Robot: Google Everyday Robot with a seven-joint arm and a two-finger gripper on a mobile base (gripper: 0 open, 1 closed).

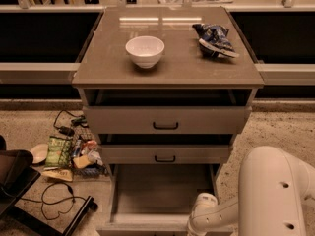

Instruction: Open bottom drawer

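**Hazards at this stage**

1. The gripper is outside the view, below its bottom edge, at the end of the white wrist (201, 211) by the right front corner of the bottom drawer (162, 188). The state of the jaws cannot be told.
2. The bottom drawer stands pulled well out, its flat inside exposed. A further pull is likely to load the end stop, or drag the cabinet forward.
3. A sideways component in the pull could bind the drawer in its runners.
4. The arm's large housing (275, 195) sits near the cabinet's right side. A swing could strike the middle drawer (165, 155).
5. The top drawer (165, 119) is also ajar. A jolt could shift the white bowl (144, 50) or the blue snack bag (215, 38) on the bench (167, 73).
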